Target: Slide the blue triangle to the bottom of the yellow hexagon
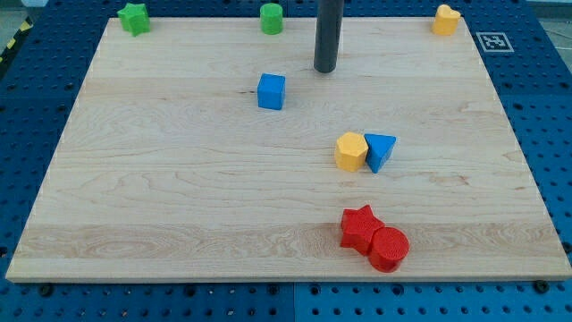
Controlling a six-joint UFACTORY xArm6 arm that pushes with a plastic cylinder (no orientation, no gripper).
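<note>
The dark rod comes down from the top edge of the frame, a little right of centre, and my tip rests on the wooden board in its upper middle part. There are no fingers on this arm at all, only the plain rod, and it has hold of nothing. The nearest block to the tip is the blue cube, which sits just below and to the left of it, apart from it. The blue triangle lies right of the frame's centre, well below the tip and a little to its right, and it is pressed up against the right side of the yellow hexagon, the two touching side by side. Lower down, toward the bottom right of the board, a red star and a red cylinder touch each other, the cylinder on the lower right. Along the top edge stand three more blocks: a green star at the upper left corner, a green cylinder left of the rod, and a yellow block at the upper right, roughly heart-shaped as far as I can tell.
</note>
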